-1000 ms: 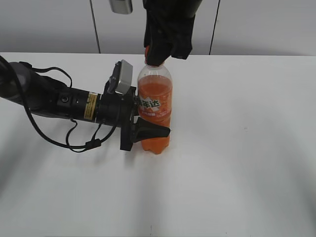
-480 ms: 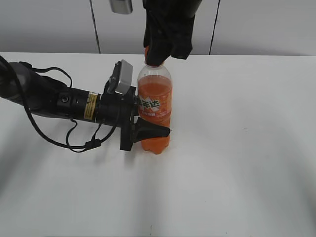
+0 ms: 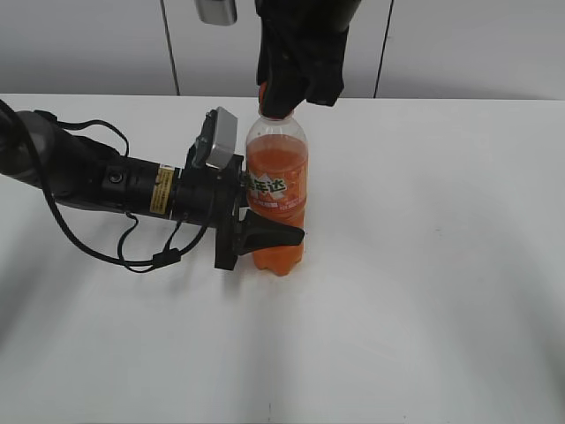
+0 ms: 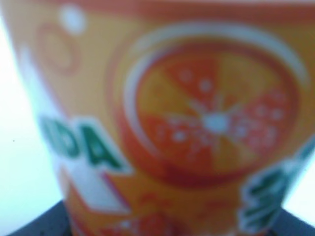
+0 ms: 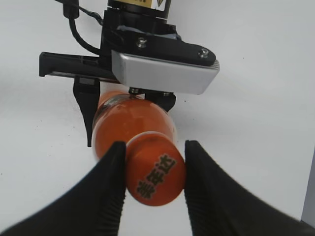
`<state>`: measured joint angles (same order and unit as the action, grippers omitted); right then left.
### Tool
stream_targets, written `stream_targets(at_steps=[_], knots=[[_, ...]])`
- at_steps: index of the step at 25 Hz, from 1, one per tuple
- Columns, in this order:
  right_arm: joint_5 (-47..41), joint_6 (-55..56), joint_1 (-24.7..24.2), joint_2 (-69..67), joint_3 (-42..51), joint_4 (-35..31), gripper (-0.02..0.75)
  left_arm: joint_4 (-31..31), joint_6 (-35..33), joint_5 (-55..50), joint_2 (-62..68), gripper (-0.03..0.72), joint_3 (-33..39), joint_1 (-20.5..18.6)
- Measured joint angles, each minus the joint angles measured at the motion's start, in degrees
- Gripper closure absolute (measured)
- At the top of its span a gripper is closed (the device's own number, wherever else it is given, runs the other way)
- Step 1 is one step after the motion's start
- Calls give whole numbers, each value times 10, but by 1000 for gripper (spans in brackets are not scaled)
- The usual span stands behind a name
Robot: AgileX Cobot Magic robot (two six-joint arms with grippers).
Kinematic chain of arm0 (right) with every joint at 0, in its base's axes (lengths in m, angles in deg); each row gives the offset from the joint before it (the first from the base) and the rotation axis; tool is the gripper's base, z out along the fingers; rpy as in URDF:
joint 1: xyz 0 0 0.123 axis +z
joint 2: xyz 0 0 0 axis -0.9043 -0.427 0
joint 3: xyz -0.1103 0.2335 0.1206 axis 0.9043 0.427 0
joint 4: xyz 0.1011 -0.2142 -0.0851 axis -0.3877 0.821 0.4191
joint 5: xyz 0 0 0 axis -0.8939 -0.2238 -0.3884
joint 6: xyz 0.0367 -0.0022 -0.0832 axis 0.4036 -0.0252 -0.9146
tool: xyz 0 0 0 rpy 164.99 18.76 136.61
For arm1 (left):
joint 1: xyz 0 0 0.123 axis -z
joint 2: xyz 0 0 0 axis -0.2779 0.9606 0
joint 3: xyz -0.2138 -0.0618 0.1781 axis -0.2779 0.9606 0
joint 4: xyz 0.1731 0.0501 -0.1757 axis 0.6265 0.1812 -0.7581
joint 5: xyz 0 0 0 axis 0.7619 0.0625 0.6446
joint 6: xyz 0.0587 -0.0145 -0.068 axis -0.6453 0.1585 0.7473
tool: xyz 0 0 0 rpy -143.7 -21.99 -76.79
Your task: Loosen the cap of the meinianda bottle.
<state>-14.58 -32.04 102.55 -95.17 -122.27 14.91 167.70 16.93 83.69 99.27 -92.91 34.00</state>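
The meinianda bottle [image 3: 276, 190] stands upright on the white table, full of orange drink. My left gripper [image 3: 265, 237] comes in from the left and is shut on the bottle's lower body; its label [image 4: 197, 128] fills the left wrist view, blurred. My right gripper [image 3: 281, 97] hangs from above and is shut on the orange cap [image 5: 155, 168], one black finger on each side of it. In the exterior view the cap [image 3: 263, 89] is almost hidden behind the fingers. From above, the bottle's shoulder [image 5: 128, 115] shows under the cap.
The left arm [image 3: 97, 181] lies low across the left of the table with loose black cables [image 3: 132, 252] beside it. The left wrist camera housing [image 5: 165, 71] sits close beside the bottle. The white table [image 3: 424, 265] stretches to the right and front.
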Motion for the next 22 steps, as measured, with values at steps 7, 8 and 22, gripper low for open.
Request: stream_targets(at_steps=[7,8,22], knots=[[0,1,0,0,0,2,465,-1,0,0,0,290,0,0],[0,2,0,0,0,2,465,-1,0,0,0,290,0,0],[0,2,0,1,0,3,465,-1,0,0,0,290,0,0]])
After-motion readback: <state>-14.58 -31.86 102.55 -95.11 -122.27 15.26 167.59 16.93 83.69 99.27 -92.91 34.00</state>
